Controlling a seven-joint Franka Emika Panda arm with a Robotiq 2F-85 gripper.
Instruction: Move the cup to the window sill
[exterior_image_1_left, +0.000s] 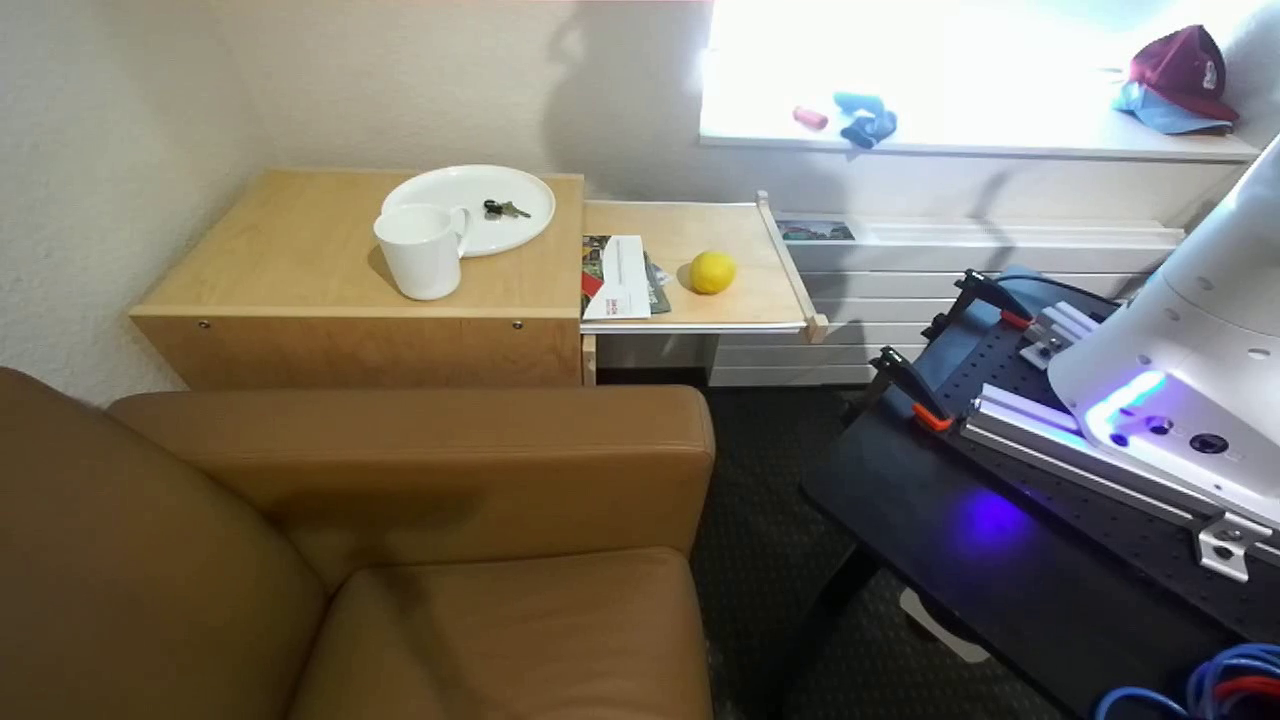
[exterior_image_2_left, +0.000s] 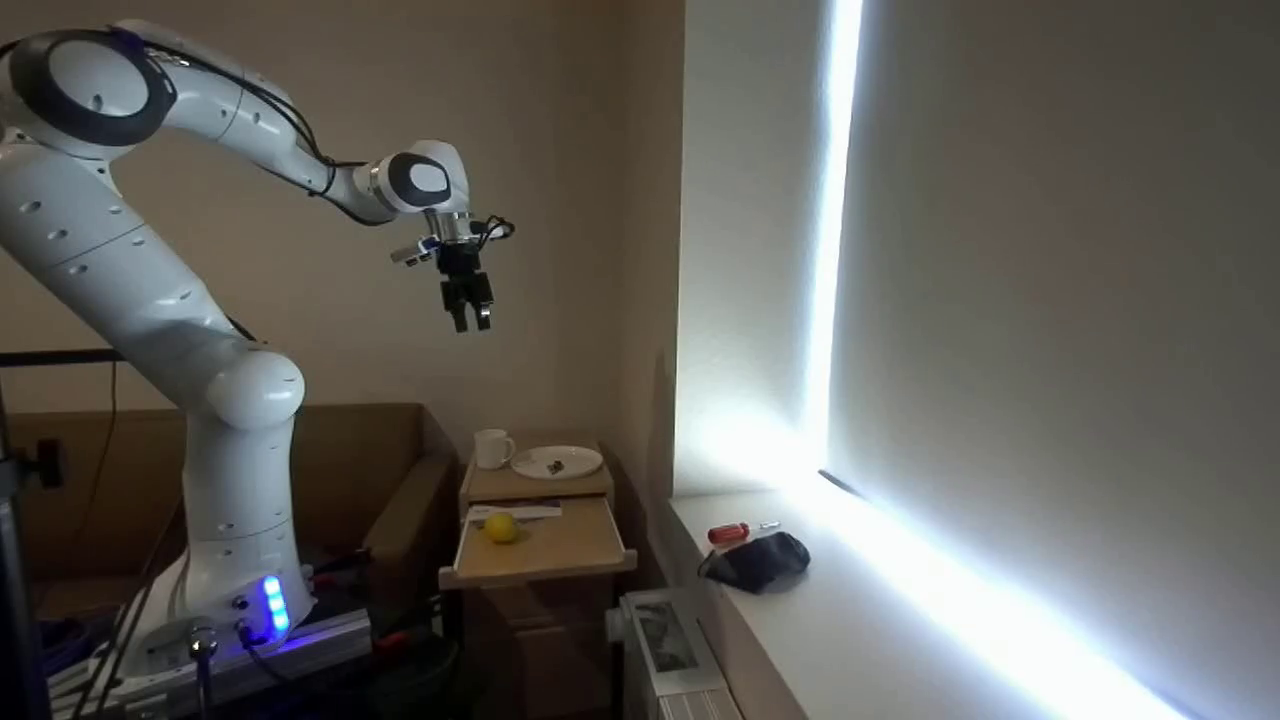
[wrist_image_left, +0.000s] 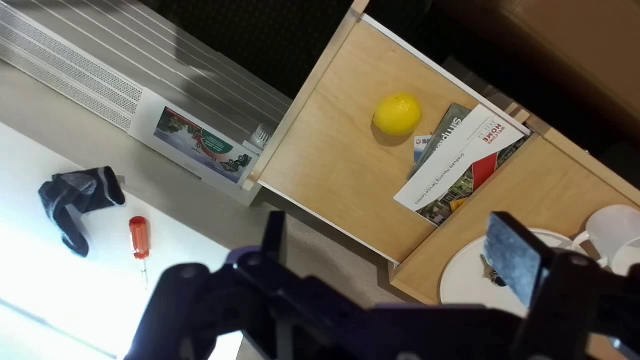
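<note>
The white cup (exterior_image_1_left: 420, 258) stands upright on the wooden cabinet top, right beside the white plate, its handle toward the plate. It also shows in an exterior view (exterior_image_2_left: 491, 449) and at the right edge of the wrist view (wrist_image_left: 612, 230), partly cut off there. The window sill (exterior_image_1_left: 960, 120) is the bright white ledge under the window; it also shows in an exterior view (exterior_image_2_left: 800, 640) and at the lower left of the wrist view (wrist_image_left: 30, 165). My gripper (exterior_image_2_left: 472, 328) is open and empty, high above the cabinet and pull-out shelf. Its fingers (wrist_image_left: 390, 220) are wide apart.
The plate (exterior_image_1_left: 475, 185) holds keys (exterior_image_1_left: 507, 209). A pull-out shelf (wrist_image_left: 330, 165) bears a yellow lemon (wrist_image_left: 398, 114) and leaflets (wrist_image_left: 452, 160). A dark sock (exterior_image_2_left: 757, 562) and a red screwdriver (exterior_image_2_left: 730, 533) lie on the sill, with a cap (exterior_image_1_left: 1182, 75) farther along. A sofa (exterior_image_1_left: 420, 430) adjoins the cabinet.
</note>
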